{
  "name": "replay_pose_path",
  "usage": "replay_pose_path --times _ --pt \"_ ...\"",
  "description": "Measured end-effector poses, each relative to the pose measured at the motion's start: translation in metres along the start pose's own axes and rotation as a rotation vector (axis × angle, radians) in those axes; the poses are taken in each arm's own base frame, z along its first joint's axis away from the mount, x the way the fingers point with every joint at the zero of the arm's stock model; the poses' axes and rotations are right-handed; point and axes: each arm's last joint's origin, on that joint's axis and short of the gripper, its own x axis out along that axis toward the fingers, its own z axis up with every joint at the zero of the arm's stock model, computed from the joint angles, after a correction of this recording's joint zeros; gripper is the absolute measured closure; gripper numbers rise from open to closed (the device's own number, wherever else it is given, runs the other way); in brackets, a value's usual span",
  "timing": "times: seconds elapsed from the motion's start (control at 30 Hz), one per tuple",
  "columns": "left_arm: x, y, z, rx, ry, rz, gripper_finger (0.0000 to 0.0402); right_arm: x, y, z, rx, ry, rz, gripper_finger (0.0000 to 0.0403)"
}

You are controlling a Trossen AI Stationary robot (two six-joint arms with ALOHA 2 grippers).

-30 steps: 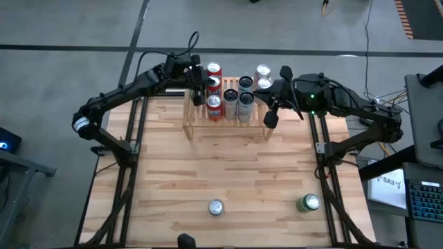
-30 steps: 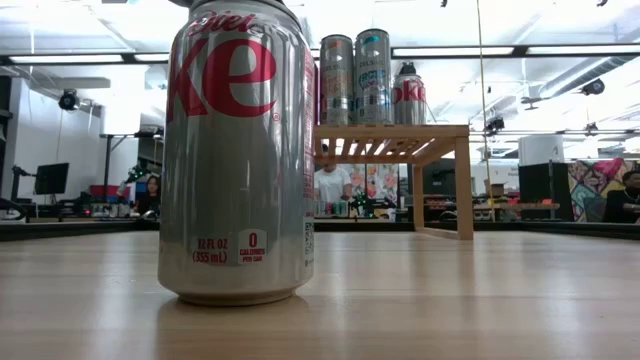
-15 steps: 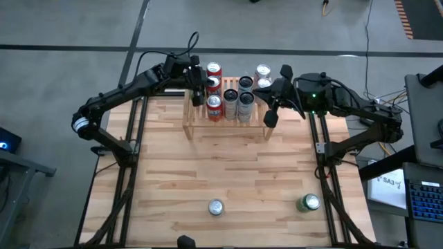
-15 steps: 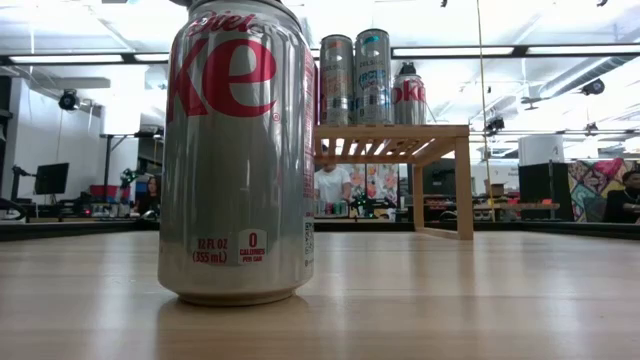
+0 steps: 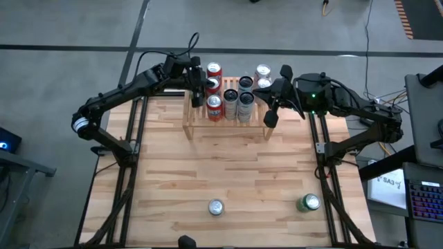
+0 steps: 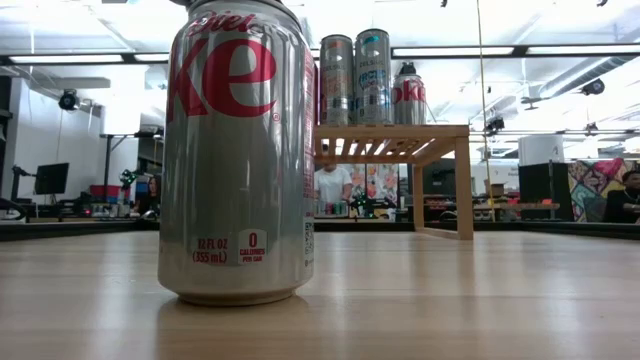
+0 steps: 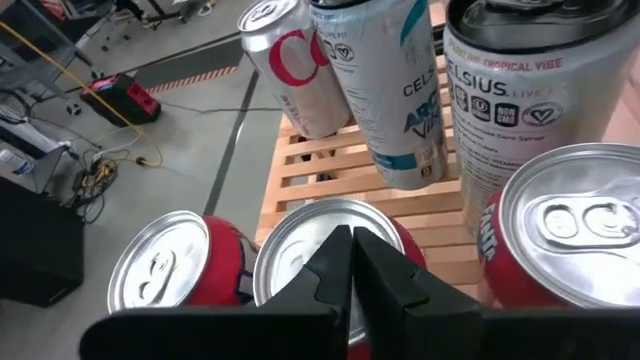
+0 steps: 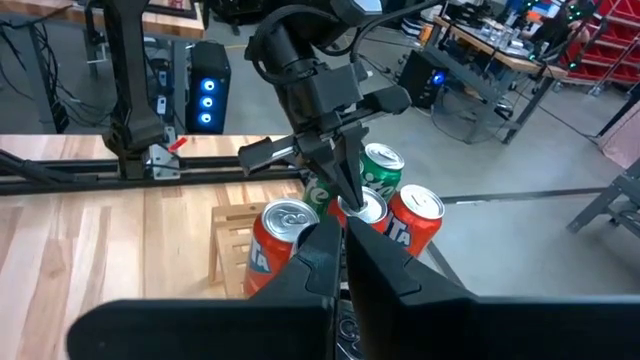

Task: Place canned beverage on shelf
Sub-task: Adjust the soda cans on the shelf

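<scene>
1. Nothing has moved since a second ago. Both arms sit where they were, up at the far end of the table.
2. The left gripper hangs over the left end of the shelf, right above a red can. Its fingers are pressed together and hold nothing.
3. The right gripper hangs by the right end of the shelf. Its fingers are together too, and empty.
4. The shelf holds a bunch of cans packed close together.
5. Two cans are not on the shelf. A silver can and a green can stand at the near end of the table, well apart from the shelf.
6. I think a gripper that drops or swings now could bump the packed cans and tip one off.
</scene>
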Motion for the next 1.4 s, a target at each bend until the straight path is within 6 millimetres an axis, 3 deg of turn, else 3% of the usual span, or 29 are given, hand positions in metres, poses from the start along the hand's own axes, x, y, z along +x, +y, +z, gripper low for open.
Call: replay_pose_path --times 0.67,0.9,1.1,1.4 --pt "-0.001 0.002 0.002 0.006 -0.028 0.02 0.0401 0.0 0.0 0.0 -0.001 0.002 0.0 0.0394" --pt "-0.026 0.002 0.013 0.019 -0.087 0.059 0.0401 0.0 0.0 0.0 -0.001 0.002 0.001 0.0394" --pt "-0.043 0.0 0.011 0.113 -0.038 0.073 0.0401 0.0 0.0 0.0 -0.001 0.002 0.0 0.0394" --pt "-0.025 0.002 0.002 0.29 0.071 0.102 0.0402 0.0 0.0 0.0 -0.002 0.002 0.0 0.0394"
